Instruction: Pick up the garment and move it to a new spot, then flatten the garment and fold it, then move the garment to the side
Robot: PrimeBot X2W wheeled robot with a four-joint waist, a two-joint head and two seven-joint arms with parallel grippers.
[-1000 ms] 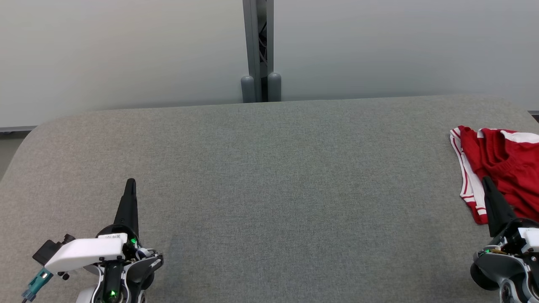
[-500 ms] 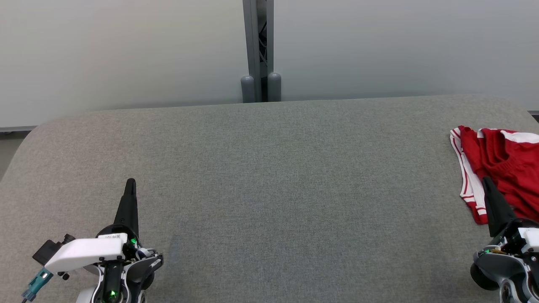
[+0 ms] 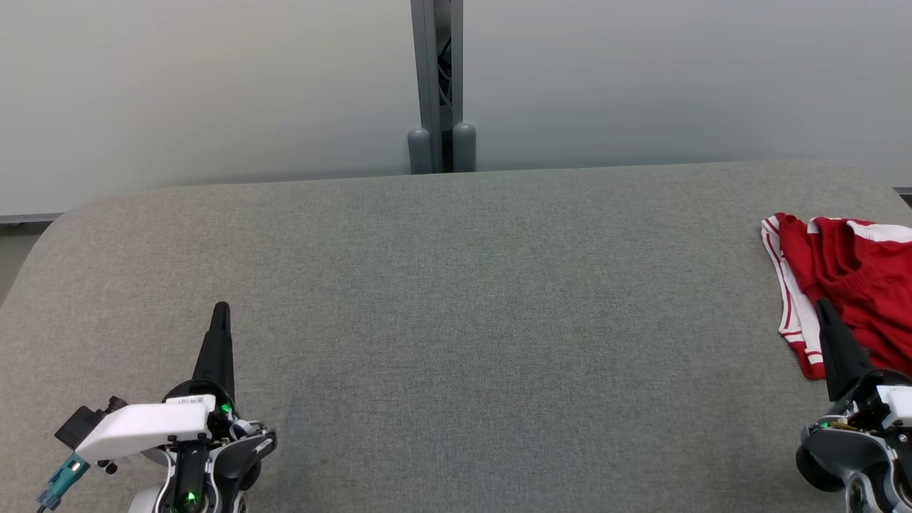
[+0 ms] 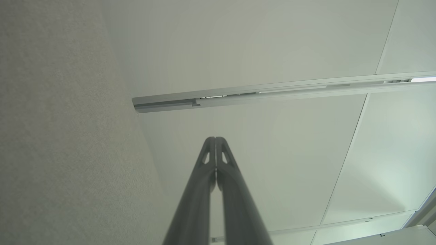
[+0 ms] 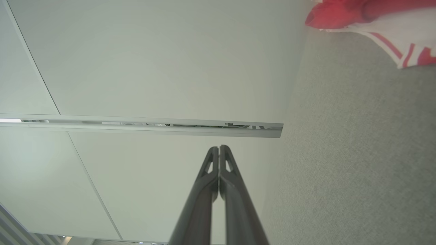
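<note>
The garment [image 3: 851, 285] is red with white striped trim and lies crumpled at the right edge of the grey table [image 3: 456, 299]; part of it runs out of the head view. A corner of the garment [image 5: 381, 23] shows at the top right of the right wrist view. My right gripper [image 3: 824, 306] is shut and empty, its tip in front of the garment's near left edge. In the right wrist view my right gripper [image 5: 219, 148] has its tips pressed together. At the lower left my left gripper [image 3: 221, 308] is shut and empty, far from the garment, and my left gripper [image 4: 215, 139] shows tips closed.
A pale wall runs behind the table, with a grey vertical post [image 3: 437, 85] and two rounded grey caps at its foot. The table's far corners are rounded. Grey cloth surface stretches wide between the two arms.
</note>
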